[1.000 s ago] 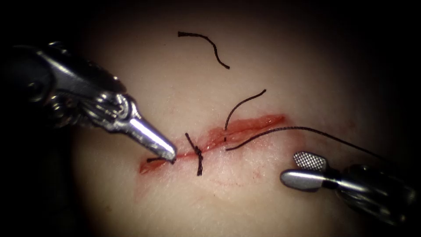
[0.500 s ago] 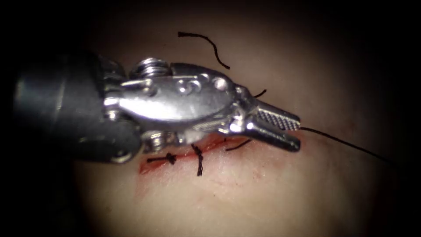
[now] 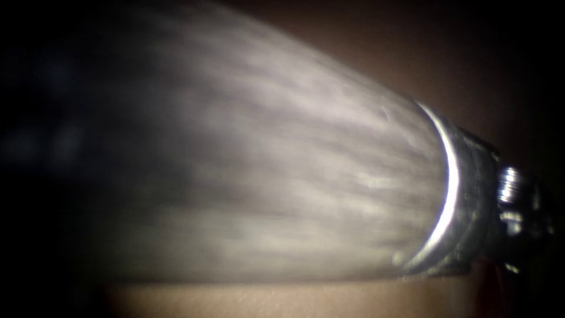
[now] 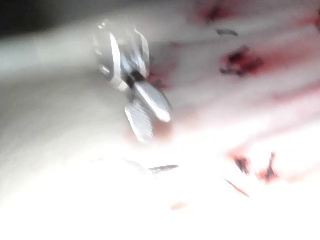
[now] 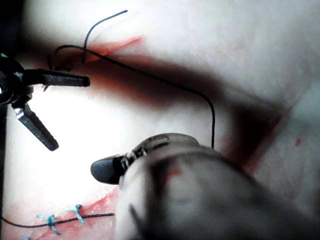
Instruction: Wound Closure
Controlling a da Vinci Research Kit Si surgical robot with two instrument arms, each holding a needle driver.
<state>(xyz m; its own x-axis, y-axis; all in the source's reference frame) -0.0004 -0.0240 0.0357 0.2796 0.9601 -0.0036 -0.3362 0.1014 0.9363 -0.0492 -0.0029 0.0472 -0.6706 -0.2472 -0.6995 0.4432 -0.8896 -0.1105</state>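
A grey shaft with a shiny silver ring is seen. Pale tissue is marked with red fluid. Black thread is seen.

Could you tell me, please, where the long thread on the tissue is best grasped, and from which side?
Probably the thread on its straight run past the cut, where it lies flat on the tissue. The left tool, open and holding nothing, is nearest, so come from its side, jaws across the strand.
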